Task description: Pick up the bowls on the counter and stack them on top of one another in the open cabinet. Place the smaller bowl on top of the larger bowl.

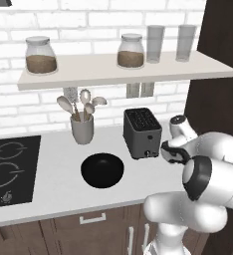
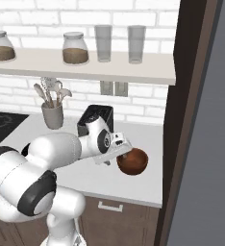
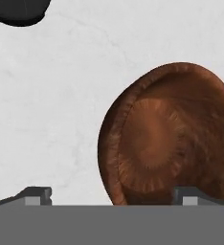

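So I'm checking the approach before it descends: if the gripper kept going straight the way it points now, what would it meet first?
Most likely the reddish-brown bowl: the open gripper has one fingertip over its rim, the other over bare counter. Depth is unclear.

You see the pale counter (image 1: pixel 58 174) across the left base view's middle, cooktop (image 1: pixel 9 169) inset at left. On it sit a utensil cup (image 1: pixel 82 129), a toaster (image 1: pixel 142 133) and the black bowl (image 1: pixel 102 170) at center; the reddish-brown bowl (image 2: pixel 132 161) rests right of center in the right base view.

White brick wall (image 1: pixel 113 10), pale shelf (image 1: pixel 88 72), brown drawers (image 1: pixel 93 231), perhaps a dark cabinet side (image 2: pixel 179 144).
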Robot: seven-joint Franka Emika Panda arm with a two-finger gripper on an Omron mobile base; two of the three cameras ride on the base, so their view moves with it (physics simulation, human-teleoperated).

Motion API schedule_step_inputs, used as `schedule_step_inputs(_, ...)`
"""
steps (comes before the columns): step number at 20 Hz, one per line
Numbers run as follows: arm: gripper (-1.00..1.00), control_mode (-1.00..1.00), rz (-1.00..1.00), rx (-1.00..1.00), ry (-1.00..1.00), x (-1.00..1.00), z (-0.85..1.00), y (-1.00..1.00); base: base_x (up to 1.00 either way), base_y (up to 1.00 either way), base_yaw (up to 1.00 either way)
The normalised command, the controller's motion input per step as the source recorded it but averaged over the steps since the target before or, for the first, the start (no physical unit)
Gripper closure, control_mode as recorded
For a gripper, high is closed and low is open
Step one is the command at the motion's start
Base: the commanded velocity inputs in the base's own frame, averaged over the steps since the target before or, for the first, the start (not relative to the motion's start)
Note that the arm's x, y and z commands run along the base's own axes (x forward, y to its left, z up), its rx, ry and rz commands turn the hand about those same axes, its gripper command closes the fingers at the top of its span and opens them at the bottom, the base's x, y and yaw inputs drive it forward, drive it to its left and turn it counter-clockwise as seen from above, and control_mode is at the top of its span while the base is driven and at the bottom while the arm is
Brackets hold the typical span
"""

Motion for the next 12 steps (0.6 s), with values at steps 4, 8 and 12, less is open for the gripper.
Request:
schedule_step_inputs(4,-1.0,-1.0,0.01,0.02,0.0,0.31,-0.42,-0.18,0.0,0.0,0.0)
schedule_step_inputs(8,-1.0,-1.0,0.0,0.03,0.0,0.21,-0.4,-0.17,0.0,0.0,0.0)
schedule_step_inputs(12,1.0,-1.0,0.0,0.04,0.0,0.02,-0.34,-0.1,0.0,0.0,0.0)
